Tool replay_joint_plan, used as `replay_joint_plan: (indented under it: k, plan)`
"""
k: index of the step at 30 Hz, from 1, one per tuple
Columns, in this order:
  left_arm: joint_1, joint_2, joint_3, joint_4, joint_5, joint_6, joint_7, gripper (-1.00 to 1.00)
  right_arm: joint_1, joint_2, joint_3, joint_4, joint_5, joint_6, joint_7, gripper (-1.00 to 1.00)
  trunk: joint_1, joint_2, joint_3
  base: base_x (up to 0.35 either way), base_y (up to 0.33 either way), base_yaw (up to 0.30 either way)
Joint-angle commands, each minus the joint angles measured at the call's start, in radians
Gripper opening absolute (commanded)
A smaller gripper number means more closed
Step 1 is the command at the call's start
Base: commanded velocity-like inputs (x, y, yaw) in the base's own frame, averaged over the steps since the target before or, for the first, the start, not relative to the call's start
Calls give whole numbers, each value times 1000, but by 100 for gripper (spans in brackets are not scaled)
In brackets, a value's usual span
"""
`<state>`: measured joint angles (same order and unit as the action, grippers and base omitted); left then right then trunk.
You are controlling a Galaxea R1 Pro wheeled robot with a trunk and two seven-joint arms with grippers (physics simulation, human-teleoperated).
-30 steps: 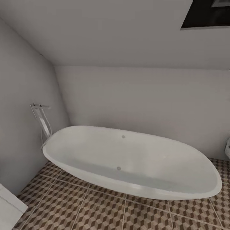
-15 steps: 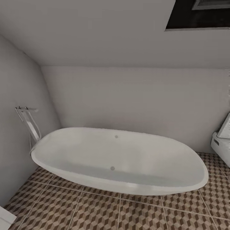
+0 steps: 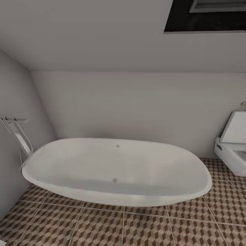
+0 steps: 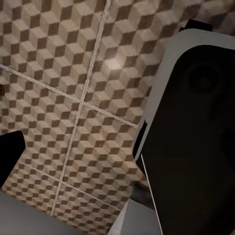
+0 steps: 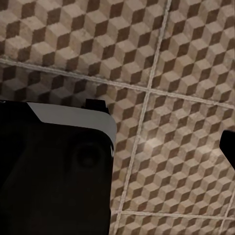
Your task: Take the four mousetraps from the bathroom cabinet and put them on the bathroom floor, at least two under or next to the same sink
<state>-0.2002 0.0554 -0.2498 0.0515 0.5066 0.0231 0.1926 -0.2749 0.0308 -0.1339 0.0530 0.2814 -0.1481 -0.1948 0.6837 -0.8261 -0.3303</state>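
Note:
The bathroom floor, with its brown, beige and tan cube-pattern tiles and pale grout lines, runs along the bottom of the head view. The same floor lies under the left wrist camera, and the floor also lies under the right wrist camera. One dark fingertip of my left gripper pokes in at the frame's edge. One dark fingertip of my right gripper does the same. Nothing sits between the fingers of either gripper.
A white oval bathtub stands ahead against the grey wall, with a chrome floor-standing tap at its left end. A square white toilet is at the right. My own black, white-rimmed body hangs close to each wrist.
The head camera has turned to the right. The bathtub and tap slid left in the picture, the toilet came in at the right, and the white corner at bottom left dropped out.

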Motion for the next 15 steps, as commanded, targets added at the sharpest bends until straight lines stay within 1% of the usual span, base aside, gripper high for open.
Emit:
replay_joint_plan:
  k: [1,9,15]
  plan:
    - [-1,0,-9,1,7,3,2,100,-2,0,-9,5,10,-7,-6,100,0,-1,-1,0,0,-155]
    - [-1,0,-9,1,7,2,1,100,-2,0,-9,4,10,-7,-6,100,0,-1,-1,0,0,-161]
    - [-1,0,-9,1,7,2,1,100,-2,0,-9,4,9,-8,-6,100,0,-1,1,0,0,-202]
